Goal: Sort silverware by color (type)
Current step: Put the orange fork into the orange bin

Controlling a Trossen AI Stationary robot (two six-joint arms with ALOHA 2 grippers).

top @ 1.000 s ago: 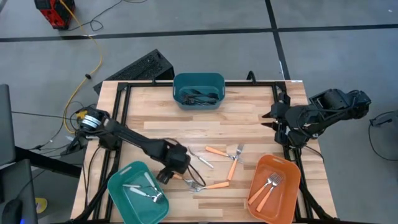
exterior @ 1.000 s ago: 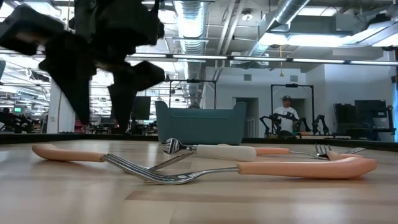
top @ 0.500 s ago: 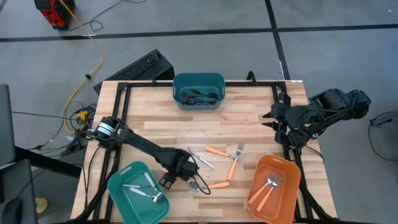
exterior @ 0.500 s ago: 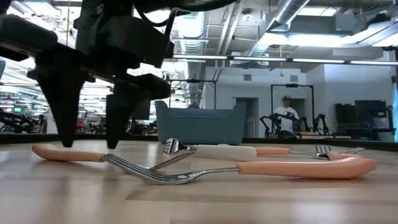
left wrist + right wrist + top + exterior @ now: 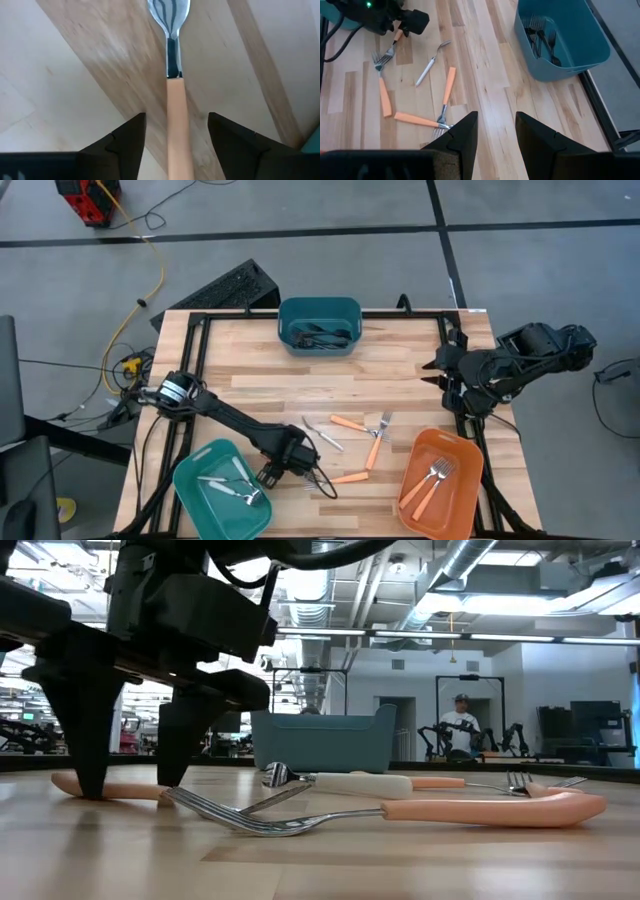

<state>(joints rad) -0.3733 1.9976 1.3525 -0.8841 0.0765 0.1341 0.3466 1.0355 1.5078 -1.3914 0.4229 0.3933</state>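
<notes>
Silverware is partly sorted: you have two orange-handled forks (image 5: 428, 477) in the orange bin (image 5: 462, 448), pale pieces (image 5: 228, 485) in the green bin (image 5: 196, 457) and dark forks (image 5: 322, 335) in the blue bin (image 5: 318, 307). Several pieces are left on the table (image 5: 400, 380), mostly orange-handled, plus one white-handled utensil (image 5: 321, 432). Your left hand (image 5: 174, 132) is down at the table, fingers (image 5: 127, 140) spread astride an orange-handled fork (image 5: 178, 120), not yet pinching. Your right hand (image 5: 495, 131) waits spread near the table's right edge, holding nothing.
</notes>
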